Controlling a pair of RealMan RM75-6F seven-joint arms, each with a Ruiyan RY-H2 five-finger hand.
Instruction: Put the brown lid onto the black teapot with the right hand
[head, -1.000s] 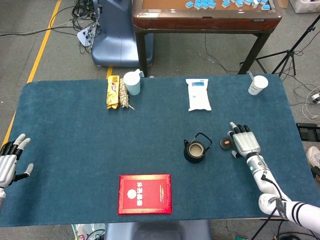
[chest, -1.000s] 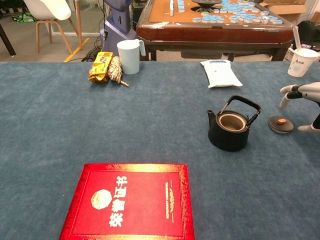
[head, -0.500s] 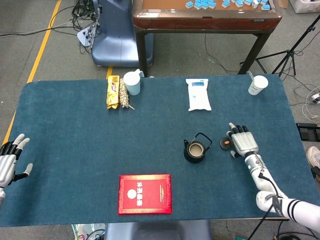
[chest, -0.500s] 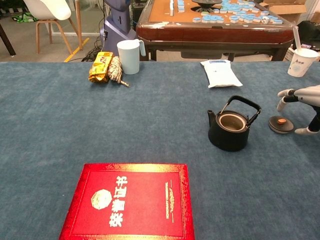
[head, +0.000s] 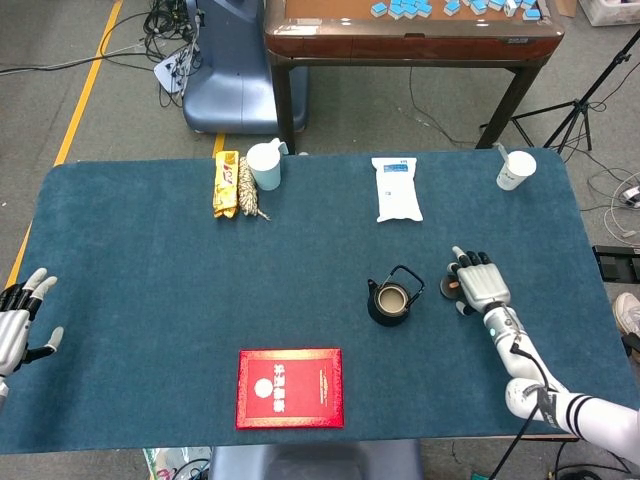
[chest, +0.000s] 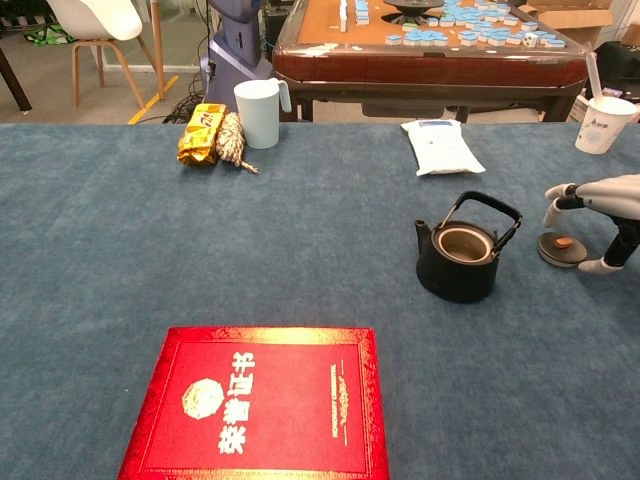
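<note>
The black teapot (head: 391, 300) (chest: 459, 258) stands open-topped on the blue cloth, handle raised. Just to its right lies the dark brown lid (chest: 561, 247) (head: 452, 289) with a small orange knob. My right hand (head: 481, 281) (chest: 600, 196) hovers over the lid with fingers spread, partly covering it in the head view; it holds nothing. My left hand (head: 18, 322) hovers open at the table's far left edge, seen only in the head view.
A red certificate book (head: 290, 387) (chest: 260, 404) lies near the front edge. At the back stand a light blue mug (head: 265, 165), snack packets (head: 228, 184), a white pouch (head: 397, 188) and a paper cup (head: 516, 170).
My right hand has crept left and a little forward, coming further over the lid. The lid, teapot and left hand have not moved.
</note>
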